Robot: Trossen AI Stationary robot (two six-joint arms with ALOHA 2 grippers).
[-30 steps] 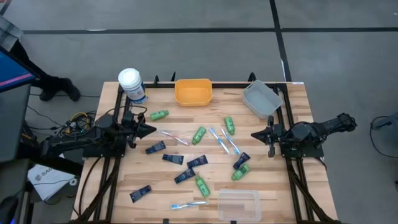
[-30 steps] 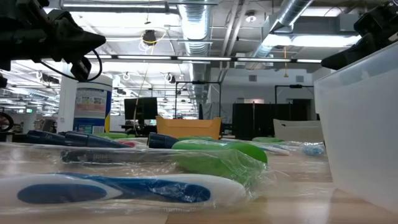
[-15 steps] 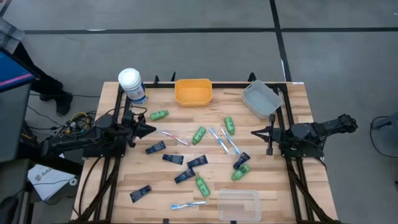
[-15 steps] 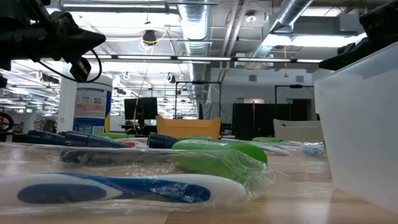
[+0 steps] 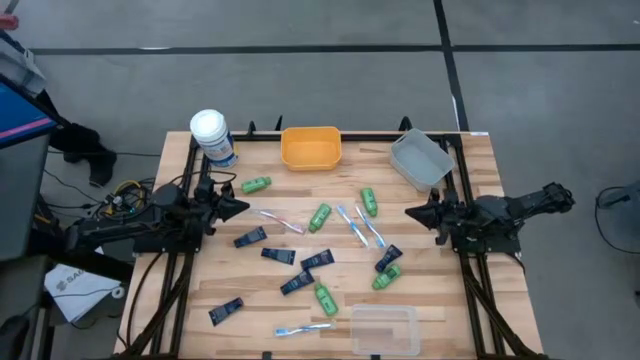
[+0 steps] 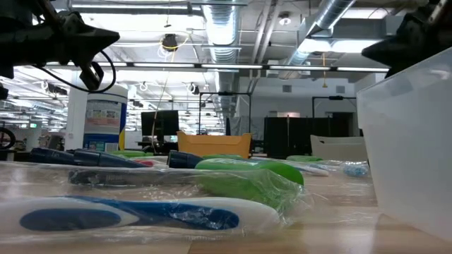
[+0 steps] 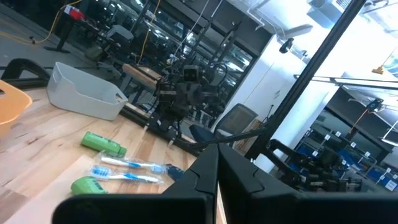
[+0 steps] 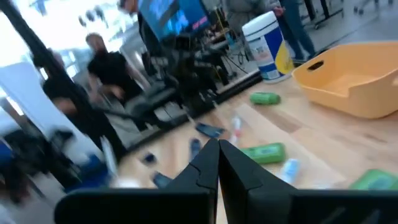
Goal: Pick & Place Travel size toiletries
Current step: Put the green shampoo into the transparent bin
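Observation:
Toiletries lie scattered on the wooden table between my two arms. Green bottles (image 5: 320,216) (image 5: 369,201) (image 5: 256,184) lie on their sides. Navy tubes (image 5: 278,256) (image 5: 318,259) lie flat, nearer the table's near edge. Two blue-white toothbrushes (image 5: 361,226) lie side by side, a pink one (image 5: 282,220) is left of them, and another blue one (image 5: 303,328) is by the near edge. My left gripper (image 5: 245,208) (image 7: 217,155) hovers shut at the table's left, pointing right. My right gripper (image 5: 408,212) (image 8: 218,146) hovers shut at the table's right, pointing left. Neither touches anything.
An orange bin (image 5: 310,147) and a grey bin (image 5: 420,158) stand along the far edge. A clear bin (image 5: 383,329) is at the near edge. A white-lidded canister (image 5: 212,135) stands at the far left corner. A person (image 8: 102,68) shows beyond the table's left side.
My right gripper has rolled about its own long axis while staying at the table's right; the crosswise part of it seen from above a second ago no longer sticks out. The toiletries have not moved.

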